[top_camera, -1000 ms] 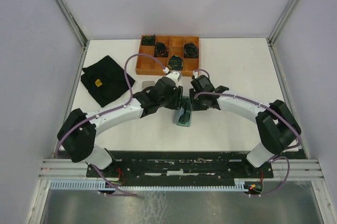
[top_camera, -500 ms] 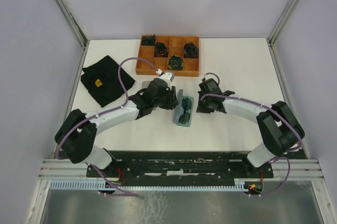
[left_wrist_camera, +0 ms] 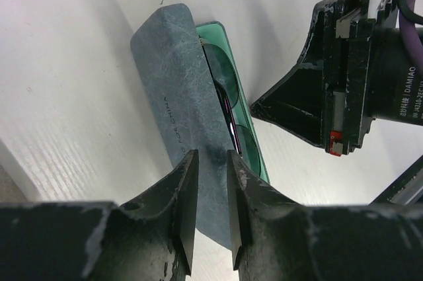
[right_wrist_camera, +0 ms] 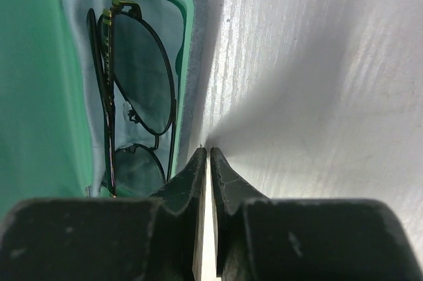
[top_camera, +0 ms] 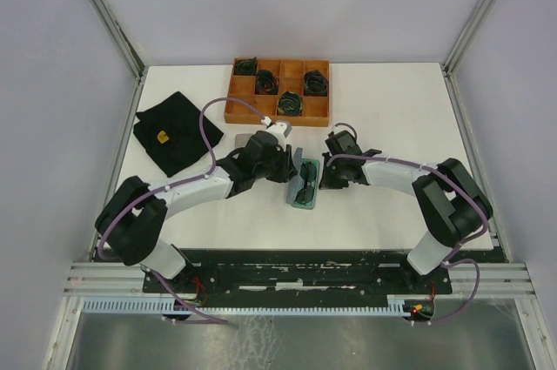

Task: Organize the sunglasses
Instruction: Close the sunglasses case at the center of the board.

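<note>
An open case lies at mid-table, grey-blue outside and green inside. The sunglasses, thin dark wire frames, lie folded in its lower half. The lid stands tilted up on the left side, with the sunglasses just showing behind it. My left gripper hovers at the lid's outer face, jaws a narrow gap apart and empty; from above the left gripper sits left of the case. My right gripper is shut and empty, tips at the case's right rim; the right gripper sits right of the case.
An orange divided tray holding dark green coiled bundles stands at the back. A black cloth lies at the left. A second grey case peeks out behind the left arm. The right gripper's body fills the left wrist view's right side.
Both grippers drew back sideways from over the case, then came down at its two sides. Both sets of jaws narrowed, the right one until shut.
</note>
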You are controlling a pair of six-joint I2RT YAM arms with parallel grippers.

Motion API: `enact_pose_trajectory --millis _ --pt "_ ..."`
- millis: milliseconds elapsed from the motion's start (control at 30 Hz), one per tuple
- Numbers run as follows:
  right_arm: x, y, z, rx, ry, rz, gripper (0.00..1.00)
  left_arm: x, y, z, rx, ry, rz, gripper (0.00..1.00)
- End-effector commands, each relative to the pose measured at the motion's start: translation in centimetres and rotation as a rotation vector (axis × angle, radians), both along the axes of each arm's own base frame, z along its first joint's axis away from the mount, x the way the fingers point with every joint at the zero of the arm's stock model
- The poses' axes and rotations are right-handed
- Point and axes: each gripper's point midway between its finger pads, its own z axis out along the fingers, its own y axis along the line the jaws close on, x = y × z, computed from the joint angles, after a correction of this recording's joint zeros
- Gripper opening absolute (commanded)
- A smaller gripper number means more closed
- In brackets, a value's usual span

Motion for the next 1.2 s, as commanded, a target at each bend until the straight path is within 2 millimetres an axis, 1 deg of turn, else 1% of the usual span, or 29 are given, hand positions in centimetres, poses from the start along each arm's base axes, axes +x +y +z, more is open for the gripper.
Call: enact_pose_trajectory --millis 0,267,433,500,700,867,933,1033,1100,1167 --pt "1.8 1.4 1.5 0.052 -0.047 0.002 0.13 0.2 -1.1 0.2 -0.051 0.004 -0.017 0.3" --pt "2.2 1.9 1.4 0.071 -0.045 0.012 0.13 -0.5 -1.6 -0.7 -0.06 0.038 -0.042 0.24" --pt "2.5 2.2 1.2 0.082 -0.044 0.013 0.13 -1.5 -2.2 -1.7 -0.048 0.063 -0.068 0.23" --pt "2.4 2.2 1.0 0.082 -0.041 0.012 0.13 -1.9 -2.8 -2.1 -0.045 0.069 -0.08 0.23" --pt "2.1 1.7 0.3 0.076 -0.034 -0.001 0.13 -2.6 -4.1 -3.4 -0.035 0.092 -0.104 0.23" --pt "2.0 0.9 -0.2 0.058 -0.026 -0.022 0.13 -2.6 -4.3 -4.2 -0.024 0.104 -0.105 0.23" --pt "1.9 0.1 -0.4 0.033 -0.03 -0.042 0.13 -2.5 -4.2 -3.8 -0.024 0.095 -0.098 0.23" --pt "1.7 -1.5 -0.2 -0.011 -0.044 -0.071 0.15 -2.1 -4.0 -2.7 -0.024 0.063 -0.081 0.25" --pt "1.6 -2.7 0.5 -0.044 -0.072 -0.089 0.17 -1.7 -3.7 -1.6 -0.019 0.039 -0.072 0.27" --pt "1.5 -3.4 1.1 -0.063 -0.094 -0.094 0.19 -1.5 -3.5 -0.5 -0.025 0.014 -0.064 0.28"
